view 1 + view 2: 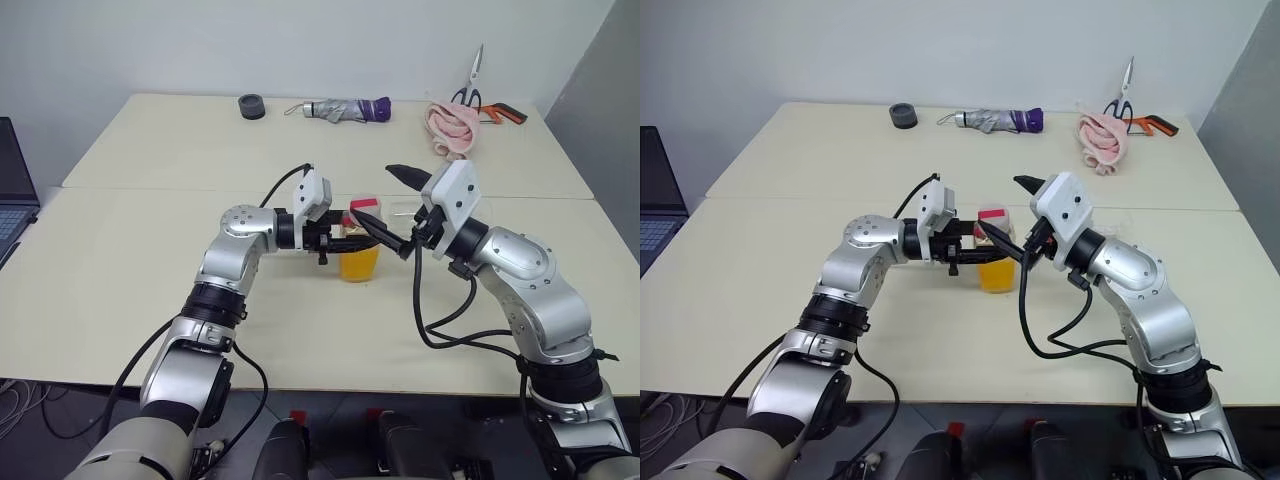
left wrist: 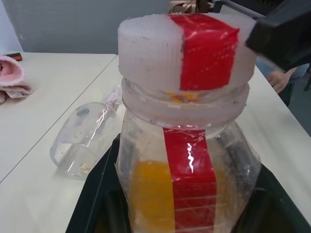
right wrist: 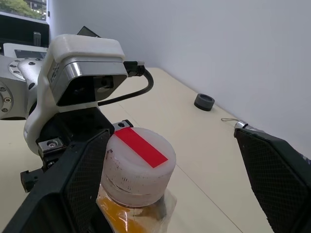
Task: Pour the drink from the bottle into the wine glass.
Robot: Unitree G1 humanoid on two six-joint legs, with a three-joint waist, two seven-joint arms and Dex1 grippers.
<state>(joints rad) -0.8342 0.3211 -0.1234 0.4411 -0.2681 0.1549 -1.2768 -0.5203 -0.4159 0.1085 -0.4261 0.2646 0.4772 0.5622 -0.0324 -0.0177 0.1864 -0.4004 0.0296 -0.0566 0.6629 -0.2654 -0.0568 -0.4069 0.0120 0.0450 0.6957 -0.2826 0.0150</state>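
— What does the left gripper (image 1: 338, 238) hold?

— It is closed on the bottle (image 1: 360, 250). The two black fingers (image 2: 95, 194) press the clear body from both sides, and the bottle stands upright on the table (image 1: 150, 290), between the two arms. The drink (image 1: 360, 265) fills the lower part of it, bright orange.

— Is the cap on?

— Yes, the cap (image 3: 140, 165) sits on the neck (white, with a red strip across its top and down its side).

— And the right gripper (image 3: 170, 184)?

— Its jaws stand wide apart. In the right wrist view one finger (image 3: 73, 184) is just beside the cap and the other (image 3: 277, 179) is well away from it, so the cap lies between them but the second finger does not touch it. Whether the near finger touches the cap, I cannot tell.

— Where is the wine glass (image 2: 82, 138)?

— In the left wrist view it lies on its side on the table, just behind the bottle, with the open mouth toward the camera. I cannot make out the stem.

— Anything else on the table?

— At the far edge, a folded umbrella (image 1: 345, 109), a pink cloth (image 1: 452, 127), scissors (image 1: 470, 80) and a small dark ring (image 1: 252, 106).
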